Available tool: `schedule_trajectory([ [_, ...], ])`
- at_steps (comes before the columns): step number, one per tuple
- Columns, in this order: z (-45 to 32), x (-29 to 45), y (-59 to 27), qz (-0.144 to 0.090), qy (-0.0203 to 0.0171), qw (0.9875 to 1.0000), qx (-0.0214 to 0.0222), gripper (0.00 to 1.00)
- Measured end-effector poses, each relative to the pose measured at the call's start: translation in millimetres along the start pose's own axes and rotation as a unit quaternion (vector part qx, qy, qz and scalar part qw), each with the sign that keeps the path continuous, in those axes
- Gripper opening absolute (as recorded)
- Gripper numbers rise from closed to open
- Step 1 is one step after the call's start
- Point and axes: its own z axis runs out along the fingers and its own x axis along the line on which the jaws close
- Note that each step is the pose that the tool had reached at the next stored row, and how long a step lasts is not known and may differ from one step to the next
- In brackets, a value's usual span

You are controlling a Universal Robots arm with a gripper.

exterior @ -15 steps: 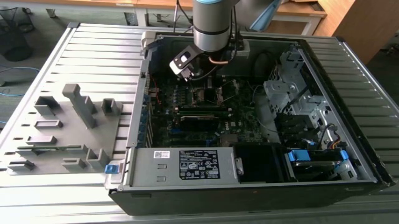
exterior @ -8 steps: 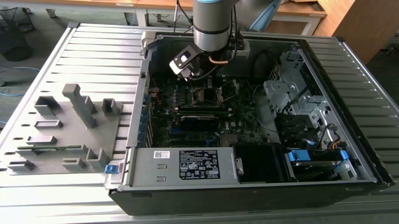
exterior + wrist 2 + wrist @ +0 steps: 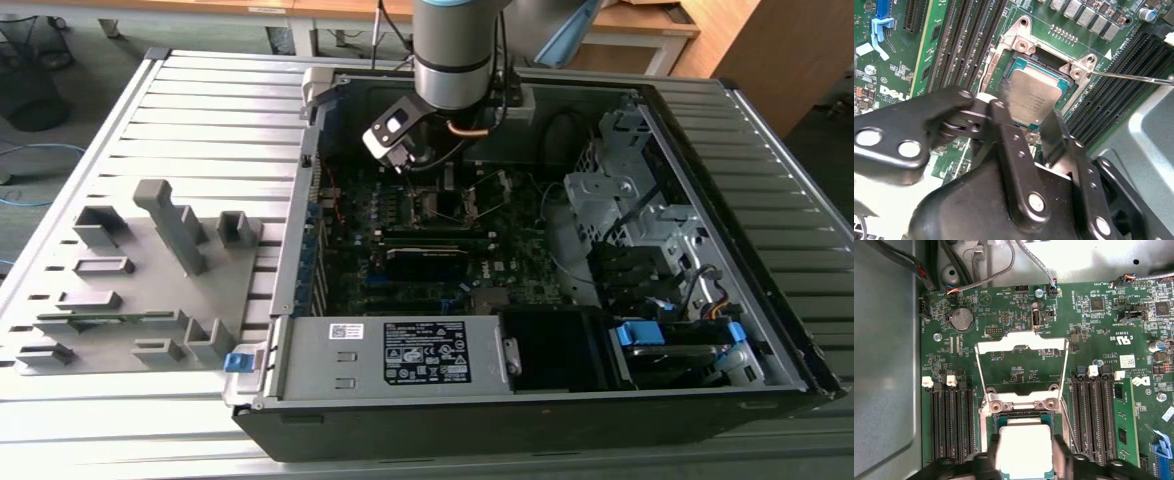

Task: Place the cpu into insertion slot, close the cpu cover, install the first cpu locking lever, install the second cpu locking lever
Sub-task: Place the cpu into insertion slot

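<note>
Black gripper (image 3: 1025, 445) is closing toward the cpu (image 3: 1024, 457) from two opposite edges, the chip lying between its fingers, low in the socket (image 3: 1024, 47). Beyond, the cpu cover (image 3: 1004, 342) stands swung open over the motherboard (image 3: 1004, 305).

We see the arm (image 3: 454, 45) hanging straight down from the top of the exterior view. Its grey wrist (image 3: 451, 88) is vertical, and a camera housing (image 3: 394, 130) is angled off it toward the exterior view's left. In the second wrist view the gripper (image 3: 1026, 114) points downward with its 2 black fingers (image 3: 1006, 140) about half open, the jaws closing toward opposite edges of the cpu (image 3: 1030, 95).
</note>
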Motion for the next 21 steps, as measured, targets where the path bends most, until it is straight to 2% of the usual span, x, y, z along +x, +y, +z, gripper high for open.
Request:
schedule_trajectory([
  [1,-0.1,0.0,0.0,0.0,0.0,1.0,0.0,0.53],
  [3,-0.3,0.0,0.0,0.0,0.0,1.0,0.0,0.41],
  [4,-0.4,0.0,0.0,0.0,0.0,1.0,0.0,0.41],
  [6,-0.5,0.0,0.0,0.0,0.0,1.0,0.0,0.29],
  [9,-0.8,0.0,0.1,0.0,0.0,1.0,0.0,0.24],
  [11,-1.0,0.0,0.1,0.0,0.0,1.0,0.0,0.12],
  [18,-1.6,0.0,0.1,0.0,0.0,1.0,0.0,0.11],
  [19,-1.6,0.0,0.2,0.0,-0.0001,1.0,0.0012,0.11],
  [21,-1.6,0.0,0.3,0.0,-0.0009,1.0,0.0078,0.11],
])
